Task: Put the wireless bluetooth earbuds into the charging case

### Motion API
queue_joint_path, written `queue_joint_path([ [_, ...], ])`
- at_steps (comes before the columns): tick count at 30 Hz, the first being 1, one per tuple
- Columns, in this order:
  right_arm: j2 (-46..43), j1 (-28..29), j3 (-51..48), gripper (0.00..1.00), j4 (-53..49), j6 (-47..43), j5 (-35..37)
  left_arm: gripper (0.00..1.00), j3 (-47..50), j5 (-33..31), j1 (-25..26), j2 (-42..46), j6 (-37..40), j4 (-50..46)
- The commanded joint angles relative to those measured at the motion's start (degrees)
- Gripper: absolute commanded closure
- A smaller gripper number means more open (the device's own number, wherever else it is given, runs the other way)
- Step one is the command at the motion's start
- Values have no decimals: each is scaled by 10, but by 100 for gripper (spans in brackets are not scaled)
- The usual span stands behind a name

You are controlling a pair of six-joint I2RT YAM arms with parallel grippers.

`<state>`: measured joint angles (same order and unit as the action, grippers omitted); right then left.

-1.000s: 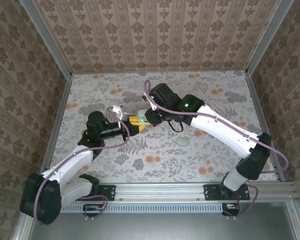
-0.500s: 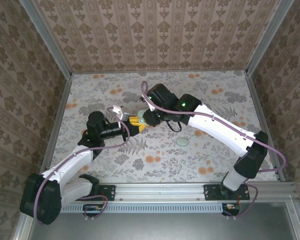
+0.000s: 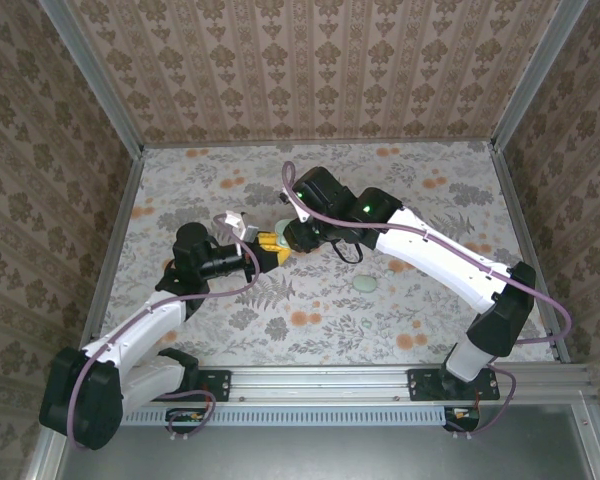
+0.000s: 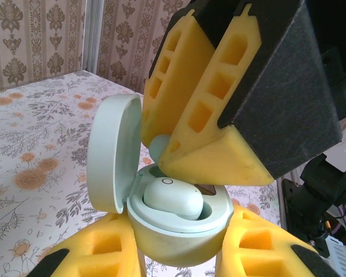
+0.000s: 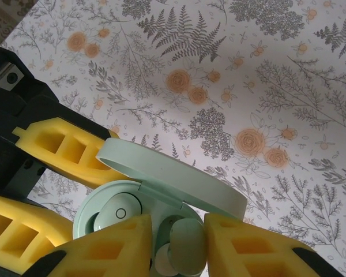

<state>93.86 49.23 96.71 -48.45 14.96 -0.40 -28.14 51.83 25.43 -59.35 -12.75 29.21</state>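
There is one charging case (image 4: 181, 234), and the left gripper (image 4: 179, 257) is clamped on its lower shell, one yellow finger on each side, holding it over the flower-printed table (image 5: 277, 69) near the table's middle. The case's single lid (image 4: 112, 153) stands open, hinged up on the side facing the left wrist camera's left. Two earbuds can be counted. The first earbud (image 4: 172, 198) sits in one pocket of the case, its rounded back upward. The second earbud (image 5: 187, 245) is between the two fingers of the right gripper (image 5: 179, 231), which comes down onto the open case from above. Those jaws stand a narrow way apart, and the earbud lies against one finger with a slim gap at the other; I cannot tell whether it is pinched. From above, one pale oval thing (image 3: 363, 285) lies on the table, well apart from both grippers and too small to identify.
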Motion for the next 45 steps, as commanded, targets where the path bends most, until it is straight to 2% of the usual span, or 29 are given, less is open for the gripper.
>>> queue_joint_path([
  [1, -3, -2, 18, 69, -4, 18, -29, 87, 1, 0, 2, 12, 15, 22],
  [23, -11, -14, 20, 66, 22, 50, -74, 86, 4, -3, 2, 21, 16, 18],
  [45, -22, -15, 20, 65, 29, 64, -84, 87, 5, -4, 2, 22, 18, 17],
])
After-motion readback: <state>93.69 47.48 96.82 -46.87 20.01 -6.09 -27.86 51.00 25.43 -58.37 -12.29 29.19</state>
